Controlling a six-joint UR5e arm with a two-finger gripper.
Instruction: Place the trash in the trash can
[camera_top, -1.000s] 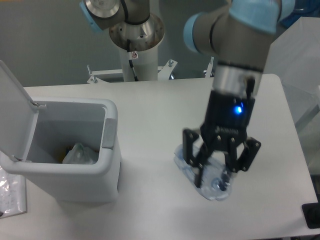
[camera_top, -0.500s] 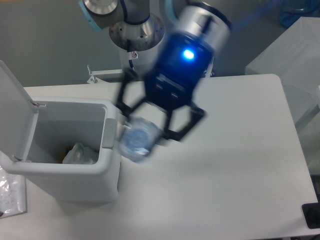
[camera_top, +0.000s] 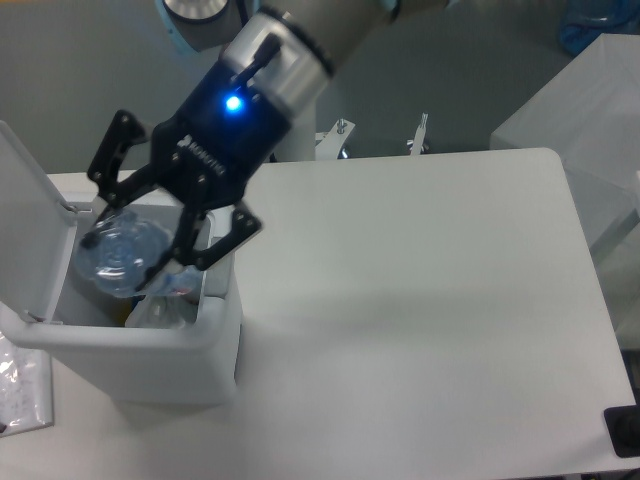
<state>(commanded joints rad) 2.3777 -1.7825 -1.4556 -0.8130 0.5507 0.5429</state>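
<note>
Trash: one bottle (camera_top: 122, 255) clamped in the gripper (camera_top: 150, 240) above one open trash can (camera_top: 215, 325), one wrapper (camera_top: 160, 312) inside at 6 o'clock. Earlier, bottle hung beside the rim.

A white table (camera_top: 430, 300) stands before a plain grey wall (camera_top: 90, 80).

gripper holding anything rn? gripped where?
Yes: the gripper holds the crinkled clear bottle across its body, fingers on either side, above the open trash can.
</note>
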